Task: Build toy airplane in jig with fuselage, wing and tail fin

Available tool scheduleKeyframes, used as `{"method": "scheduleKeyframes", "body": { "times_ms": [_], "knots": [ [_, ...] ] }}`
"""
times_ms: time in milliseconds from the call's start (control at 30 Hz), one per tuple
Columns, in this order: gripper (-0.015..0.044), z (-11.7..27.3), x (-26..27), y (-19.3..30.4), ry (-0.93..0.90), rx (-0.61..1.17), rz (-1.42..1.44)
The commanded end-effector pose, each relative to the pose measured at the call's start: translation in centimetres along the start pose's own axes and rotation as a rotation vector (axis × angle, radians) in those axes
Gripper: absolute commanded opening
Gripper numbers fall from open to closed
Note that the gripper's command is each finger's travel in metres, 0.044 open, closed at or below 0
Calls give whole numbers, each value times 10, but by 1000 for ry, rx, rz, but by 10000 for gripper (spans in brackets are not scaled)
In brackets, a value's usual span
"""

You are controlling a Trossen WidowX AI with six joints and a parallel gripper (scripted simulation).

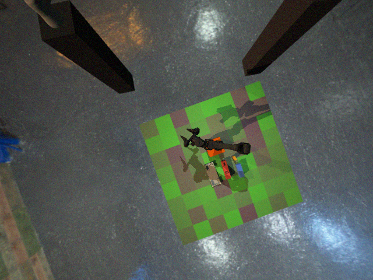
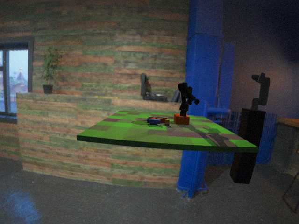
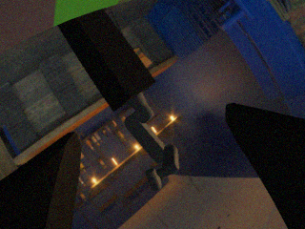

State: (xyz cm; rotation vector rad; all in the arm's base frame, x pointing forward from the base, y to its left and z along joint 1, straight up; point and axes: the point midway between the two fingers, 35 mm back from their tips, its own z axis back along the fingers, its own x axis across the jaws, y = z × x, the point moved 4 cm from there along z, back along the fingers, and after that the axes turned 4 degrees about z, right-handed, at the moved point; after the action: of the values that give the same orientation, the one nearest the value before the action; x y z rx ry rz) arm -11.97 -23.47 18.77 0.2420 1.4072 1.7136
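Note:
A red bar with dark openings, which looks like the fuselage (image 1: 225,169) (image 2: 162,119), lies beside a tan-brown piece with pale edges, apparently the cradle (image 1: 213,173). The fuselage is apart from it. A blue block, apparently the wing (image 1: 239,170) (image 2: 153,121), lies on the fuselage's other side. A small yellow-orange block, apparently the tail fin (image 1: 234,158) (image 2: 167,122), lies near the blue block's end. My gripper (image 1: 183,132) (image 3: 152,126) is open and empty, raised and pointing away from these parts. Fine details of sockets and tabs are too small to tell.
The arm stands on an orange base (image 1: 215,152) (image 2: 181,119) close to the parts. The green and brown checkered table top (image 1: 207,108) (image 2: 125,138) ends in open edges. Dark pillars (image 1: 90,54) (image 2: 250,139) stand beyond the table.

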Motion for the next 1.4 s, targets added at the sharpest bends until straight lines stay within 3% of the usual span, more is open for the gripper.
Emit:
{"method": "scheduleKeyframes", "body": {
  "times_ms": [0, 100, 300, 700, 1100, 1367],
  "knots": [
    [426, 0, 0, 0, 0, 0, 0],
    [440, 3, -18, -12, 53, -69, -51],
    [440, 32, -82, -66, 192, -377, -226],
    [440, 142, -144, -166, 156, -918, -352],
    [440, 282, -108, -230, -122, -1223, -199],
    [440, 359, -59, -246, -385, -1235, -183]
  ]
}}
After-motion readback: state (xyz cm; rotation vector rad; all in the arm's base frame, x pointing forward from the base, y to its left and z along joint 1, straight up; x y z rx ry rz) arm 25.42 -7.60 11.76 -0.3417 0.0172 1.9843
